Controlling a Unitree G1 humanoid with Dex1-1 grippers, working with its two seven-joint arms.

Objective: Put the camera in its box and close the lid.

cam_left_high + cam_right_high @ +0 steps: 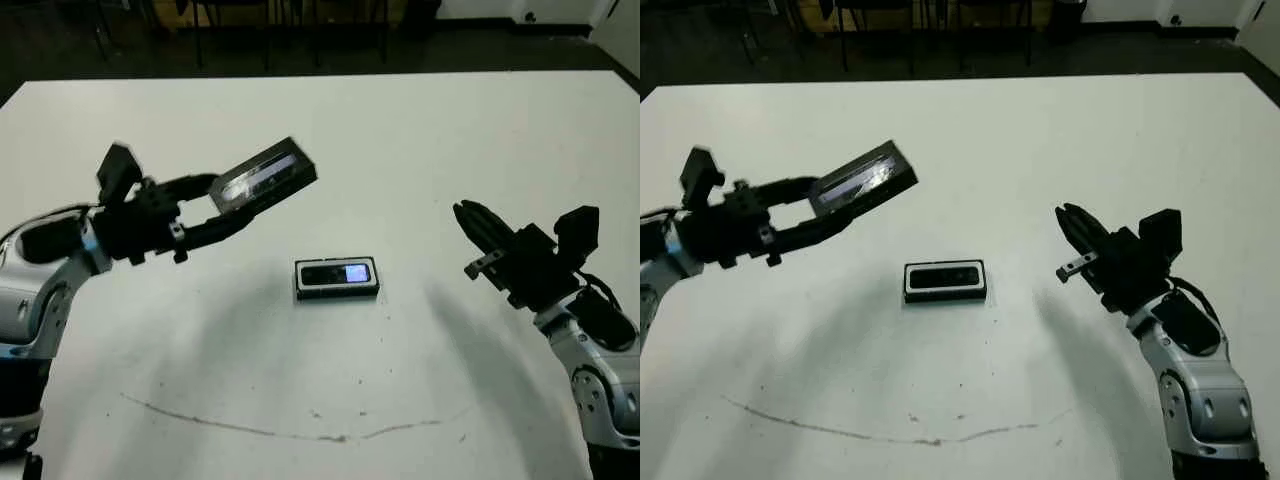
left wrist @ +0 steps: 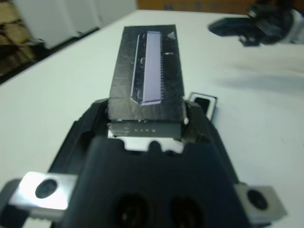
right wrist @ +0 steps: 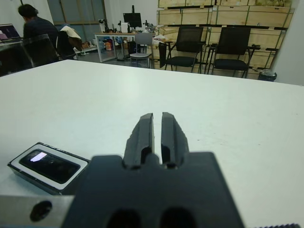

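Note:
The lid [image 1: 265,178], a flat black cover with a pale glossy stripe, hangs tilted in the air left of and above the table's middle, with my left gripper [image 1: 232,198] shut on its near end. The left wrist view shows the lid [image 2: 147,71] clamped between the two fingers. At the table's middle lies the box [image 1: 337,293], white-lined, and the camera [image 1: 338,272] rests inside it with a bluish reflection on its glossy black face. My right gripper [image 1: 463,211] hovers to the right of the box, shut and empty. In the right wrist view the camera [image 3: 50,165] sits in the box [image 3: 19,164] beside the fingers.
A thin dark scribble [image 1: 300,432] crosses the table near the front edge. Beyond the far edge are dark chairs [image 3: 228,47] and a person [image 3: 33,28] at a desk.

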